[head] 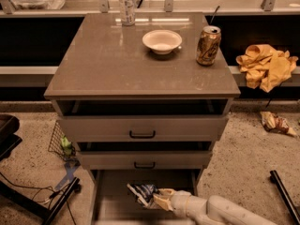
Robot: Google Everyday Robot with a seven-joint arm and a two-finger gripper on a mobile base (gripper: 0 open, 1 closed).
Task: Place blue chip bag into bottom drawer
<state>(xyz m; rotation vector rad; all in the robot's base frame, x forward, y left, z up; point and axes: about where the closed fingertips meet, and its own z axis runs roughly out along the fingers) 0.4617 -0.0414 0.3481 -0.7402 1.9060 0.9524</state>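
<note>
The blue chip bag (141, 192) is a small wrinkly dark blue and white bag, held over the open bottom drawer (112, 205), a flat grey-brown tray pulled out at the foot of the cabinet. My gripper (158, 200) reaches in from the lower right on a white arm and is shut on the bag's right end. The bag sits over the drawer's middle; I cannot tell whether it touches the floor of the drawer.
Two upper drawers with black bar handles (142, 134) are slightly open. On the cabinet top stand a white bowl (161, 41), a gold can (208, 45) and a clear bottle (126, 4). A yellow cloth heap (267, 65) and a tan wrapper (276, 123) lie to the right. Cables lie on the floor at left.
</note>
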